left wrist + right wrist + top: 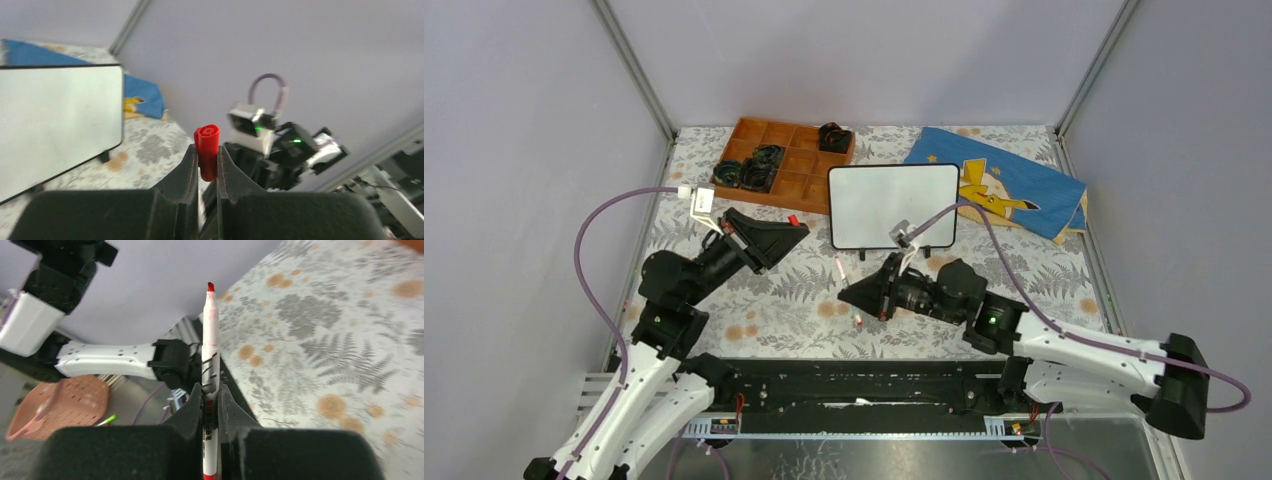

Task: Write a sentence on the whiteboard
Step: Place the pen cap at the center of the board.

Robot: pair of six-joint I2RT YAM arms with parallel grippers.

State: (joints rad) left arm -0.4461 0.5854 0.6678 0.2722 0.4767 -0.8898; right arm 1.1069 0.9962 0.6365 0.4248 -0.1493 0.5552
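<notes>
Whiteboard (894,205) stands blank just beyond and slightly right of the right gripper (852,293), which is clamped on a marker (839,268) lying crosswise to its fingers. The left gripper (796,226) sits off the board's left edge, pinching a red cap (793,219). From the left wrist, the bare board lies ahead and left of the fingers (187,165) that squeeze the cap. From the right wrist, the marker's red tip (210,286) is uncovered and no board shows, so I judge this nearer arm must turn the tip toward the board's face first.
</notes>
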